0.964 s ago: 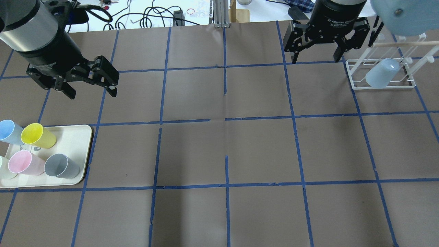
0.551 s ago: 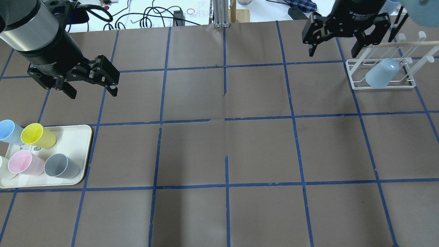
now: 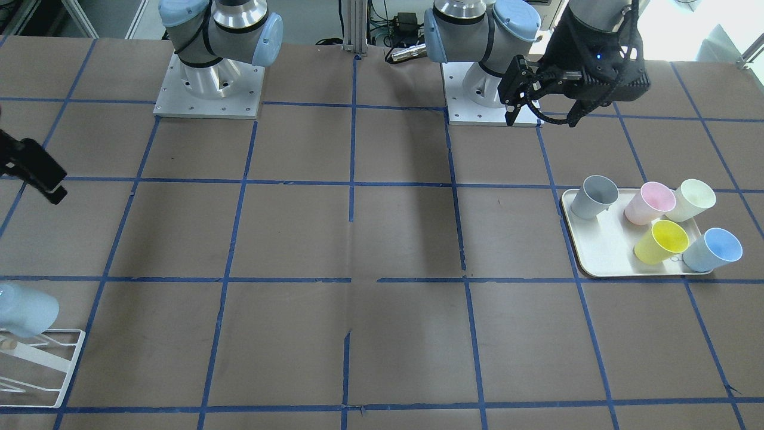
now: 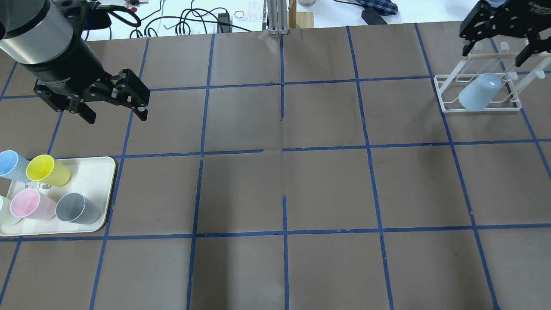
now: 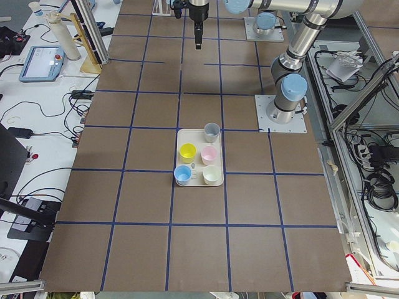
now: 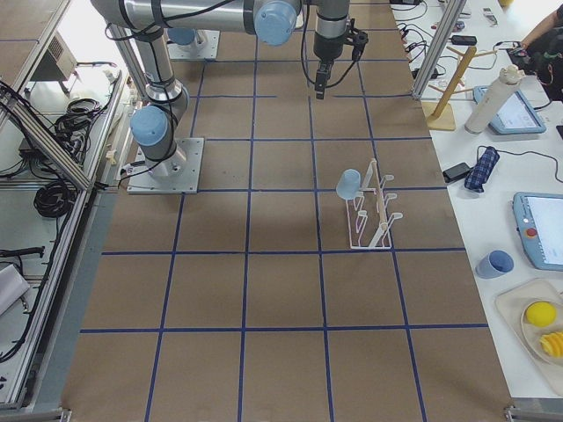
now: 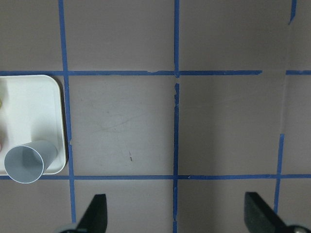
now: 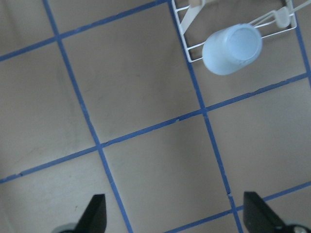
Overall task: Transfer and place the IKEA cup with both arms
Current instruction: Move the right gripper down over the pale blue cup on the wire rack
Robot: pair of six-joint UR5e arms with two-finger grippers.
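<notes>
Hanging mouth-down on the white wire rack (image 4: 482, 110), the IKEA cup (image 4: 480, 91) shows its closed bottom uppermost. In the overhead view its long axis leans, with the bottom toward the table's far right corner and the rim toward the rack's base. How far off plumb it really sits cannot be told. The right wrist view looks straight onto that round flat bottom. The cup is a pale blue, handleless tumbler of matt plastic that widens from bottom to rim, with a small white glint on its bottom. The rack stands close to the table's far edge on the robot's right. The right gripper (image 4: 493, 56) hovers short of the rack, on the robot's side, fingers spread wide, holding nothing and clear of the cup. Toward the robot and across to its left lies a broad stretch of brown paper (image 4: 284, 189) crossed by blue tape lines. At the table's left edge sits a cream tray (image 4: 92, 181), well apart from the rack. On it stand a near-identical pale blue cup (image 4: 10, 165), a yellow cup (image 4: 47, 170), a pink cup (image 4: 30, 204), a grey cup (image 4: 77, 208) and a whitish cup (image 4: 4, 211) cut off by the frame. The left gripper (image 4: 116, 117) hangs above the table beyond the tray, fingers likewise spread and empty.
</notes>
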